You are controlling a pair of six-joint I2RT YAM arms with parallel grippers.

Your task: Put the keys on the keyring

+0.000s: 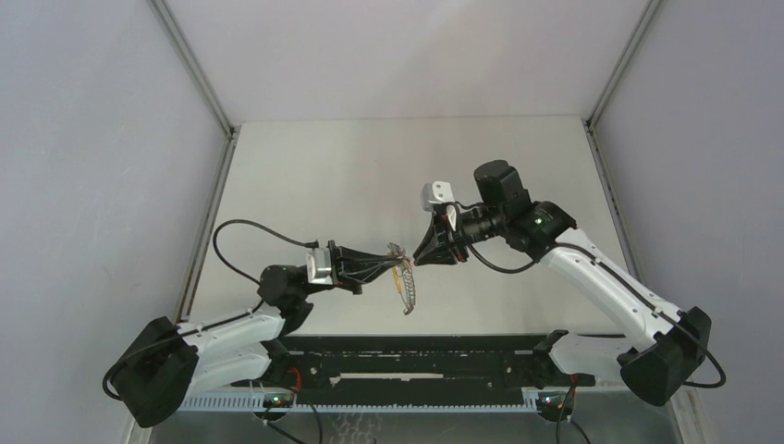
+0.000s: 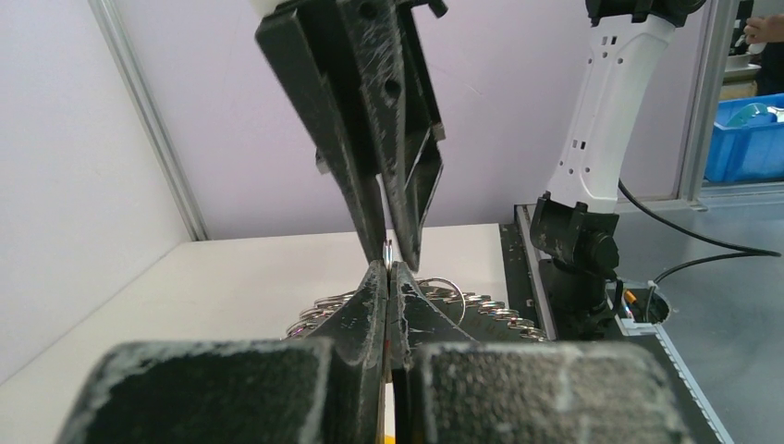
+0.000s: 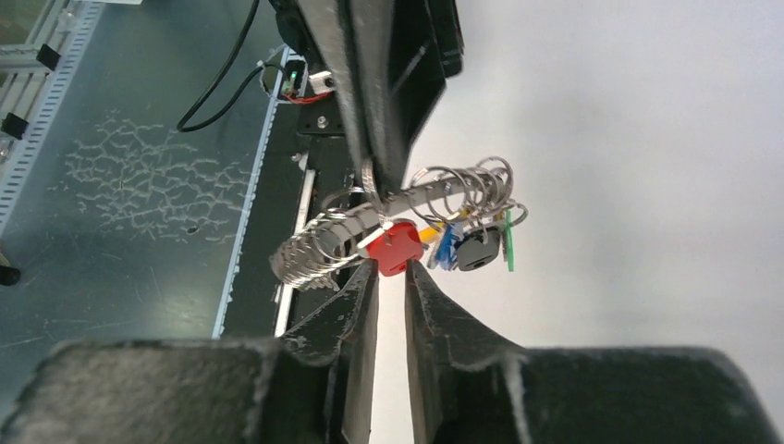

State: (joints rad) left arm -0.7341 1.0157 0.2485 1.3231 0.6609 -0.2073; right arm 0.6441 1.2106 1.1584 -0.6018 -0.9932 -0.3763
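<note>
Both grippers meet above the table's near middle. My left gripper [image 1: 392, 263] is shut on a thin metal ring [image 2: 387, 248] of the keyring bunch [image 1: 407, 292], which hangs below it. The ring's edge shows just above its closed tips [image 2: 388, 269]. In the right wrist view several silver rings [image 3: 310, 257] hang on a bar, with yellow [image 3: 428, 235], blue [image 3: 447, 246] and green [image 3: 508, 242] keys and a dark fob [image 3: 479, 250]. My right gripper [image 3: 393, 270] has its tips slightly open just short of the red key [image 3: 393, 246], close against the left gripper's tips [image 3: 374, 176].
A black rail [image 1: 416, 356] runs along the table's near edge between the arm bases. The right arm's base [image 2: 578, 250] stands to the right in the left wrist view, with a blue bin [image 2: 749, 139] beyond the cell. Grey walls and frame posts [image 1: 199, 74] enclose the table.
</note>
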